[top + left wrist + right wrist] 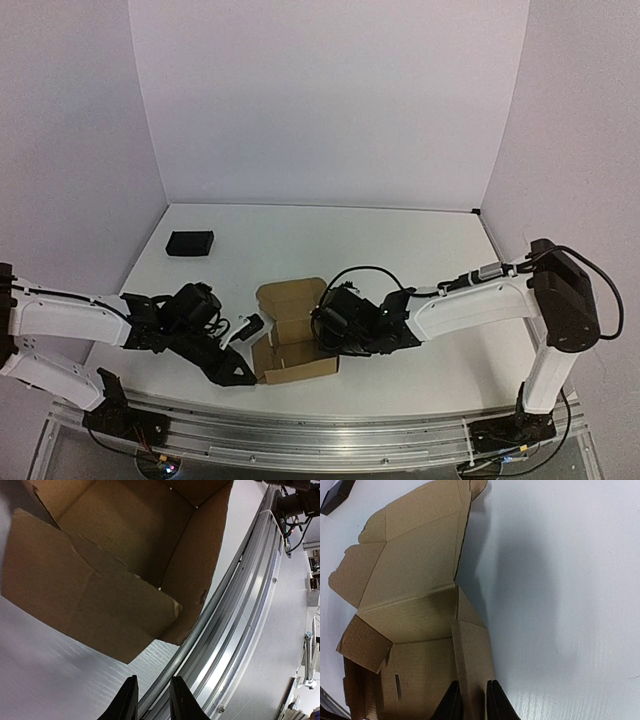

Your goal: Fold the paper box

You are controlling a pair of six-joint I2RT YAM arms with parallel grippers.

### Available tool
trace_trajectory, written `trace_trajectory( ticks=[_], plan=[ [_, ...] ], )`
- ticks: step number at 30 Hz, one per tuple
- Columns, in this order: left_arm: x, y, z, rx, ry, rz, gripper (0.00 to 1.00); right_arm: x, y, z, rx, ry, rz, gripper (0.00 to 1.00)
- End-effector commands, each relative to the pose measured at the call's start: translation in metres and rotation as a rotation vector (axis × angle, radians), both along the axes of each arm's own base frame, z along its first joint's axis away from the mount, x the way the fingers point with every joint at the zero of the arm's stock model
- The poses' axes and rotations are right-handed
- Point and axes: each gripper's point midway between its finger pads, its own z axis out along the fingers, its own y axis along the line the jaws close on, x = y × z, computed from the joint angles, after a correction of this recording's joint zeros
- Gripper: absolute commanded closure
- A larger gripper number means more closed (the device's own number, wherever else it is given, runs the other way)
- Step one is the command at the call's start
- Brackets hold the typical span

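White tabletop [420, 250], lavender walls [330, 100], and we start at the near edge, where the aluminium rail [330, 432] runs past both bases. Just beyond it the left gripper [153, 681] hangs short of the loose left-hand flap of the paper box [297, 352]; its jaws are narrowly parted, only rail and table show in the gap, so it's empty. Across the box, the right gripper [471, 684] is pinched on the right side wall, a strip of cardboard running straight between its fingers. The box sits mid-table between the two arms, half-formed and open at the top, its lid panel lying back toward the far side.

My read is that the side walls are being raised. To do it well, swing that right wall up along its crease rather than pulling, or the whole box slides; bring the left in to take or brace its flap so the base stays flat; pinch lightly, as corrugated board dents; tuck the corner tabs inside before the lid comes over. Far left, a small black object [190, 243] lies well apart from it all.
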Motion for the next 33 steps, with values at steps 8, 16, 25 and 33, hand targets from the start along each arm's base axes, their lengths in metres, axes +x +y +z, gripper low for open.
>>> trace_trajectory(
  ticks=[8, 16, 25, 33],
  plan=[
    [-0.010, -0.047, 0.017, -0.077, -0.111, -0.148, 0.76, 0.007, -0.025, 0.015, -0.034, -0.135, -0.168, 0.90],
    [0.061, -0.068, 0.039, -0.145, -0.339, 0.011, 0.80, -0.008, -0.021, 0.019, -0.072, -0.180, -0.117, 0.91],
    [0.070, -0.062, 0.031, -0.088, -0.309, 0.069, 0.82, -0.015, -0.013, 0.023, -0.114, -0.214, -0.048, 0.91],
    [0.088, -0.051, 0.030, -0.033, -0.327, 0.124, 0.81, -0.019, -0.013, 0.031, -0.149, -0.262, -0.005, 0.92]
  ],
)
